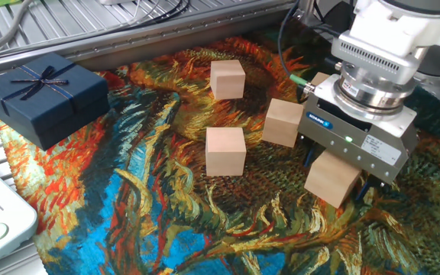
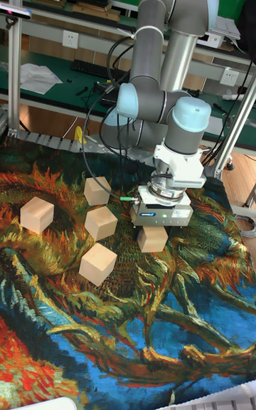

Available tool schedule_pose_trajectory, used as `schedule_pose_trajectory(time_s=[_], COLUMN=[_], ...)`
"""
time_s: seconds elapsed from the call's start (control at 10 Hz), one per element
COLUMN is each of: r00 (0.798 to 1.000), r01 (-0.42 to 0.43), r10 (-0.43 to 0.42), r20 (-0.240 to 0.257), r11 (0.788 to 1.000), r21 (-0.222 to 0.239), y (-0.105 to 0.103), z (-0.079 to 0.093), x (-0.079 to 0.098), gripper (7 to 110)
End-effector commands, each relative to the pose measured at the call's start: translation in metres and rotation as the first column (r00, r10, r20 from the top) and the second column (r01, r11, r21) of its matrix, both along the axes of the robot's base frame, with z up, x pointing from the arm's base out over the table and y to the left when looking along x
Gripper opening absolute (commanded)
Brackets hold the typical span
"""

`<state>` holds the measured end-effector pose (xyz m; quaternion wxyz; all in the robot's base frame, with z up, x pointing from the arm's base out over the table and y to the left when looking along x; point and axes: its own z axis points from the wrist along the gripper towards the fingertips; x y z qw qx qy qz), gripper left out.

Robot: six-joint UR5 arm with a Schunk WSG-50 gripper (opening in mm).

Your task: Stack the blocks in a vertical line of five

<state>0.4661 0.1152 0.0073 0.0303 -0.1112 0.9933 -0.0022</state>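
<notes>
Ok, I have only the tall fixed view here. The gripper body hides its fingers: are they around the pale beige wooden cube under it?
Observer: Yes. In the fixed view the gripper has a dark finger on each side of that pale beige wooden cube. I cannot tell whether they press it.
Operator: Is anything outside my picture?
Observer: A dark navy gift box with a ribbon bow sits at the edge of the painted cloth, apart from the cubes.
</notes>
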Motion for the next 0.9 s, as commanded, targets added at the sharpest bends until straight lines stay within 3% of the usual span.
schedule_pose_trajectory(time_s=[0.0, 0.5, 0.8], r00=[1.000, 1.000, 1.000], r01=[0.002, -0.010, -0.019], r10=[-0.002, 0.010, 0.019], r20=[0.001, -0.012, 0.002], r11=[1.000, 1.000, 1.000], r21=[0.023, -0.004, 0.014], y=[0.006, -0.001, -0.002], z=[0.002, -0.002, 0.003], x=[0.003, -0.008, -0.003], gripper=[88, 88, 88])
